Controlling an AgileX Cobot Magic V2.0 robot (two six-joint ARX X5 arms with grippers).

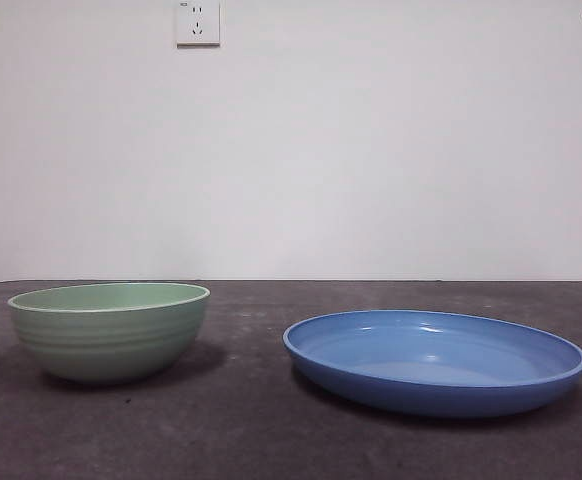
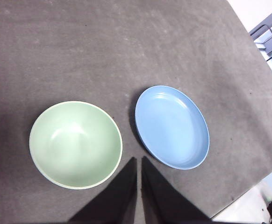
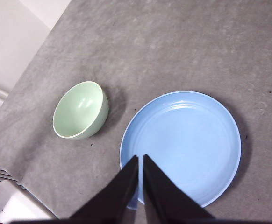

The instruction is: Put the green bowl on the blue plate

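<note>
Ridged green bowl [image 1: 109, 343] (glossy) beside shallow blue plate [image 1: 434, 360].

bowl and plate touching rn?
Apart. The front view shows a strip of bare table between the green bowl and the blue plate; the left wrist view shows the same gap from above.

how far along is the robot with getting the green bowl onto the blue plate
Nothing is done yet. The green bowl stands empty on the table, beside the blue plate and apart from it. Nothing is in hand: the left end effector and right end effector both hang above with jaws shut, holding nothing. Gripping the bowl, lifting it and setting it on the plate all remain.
</note>
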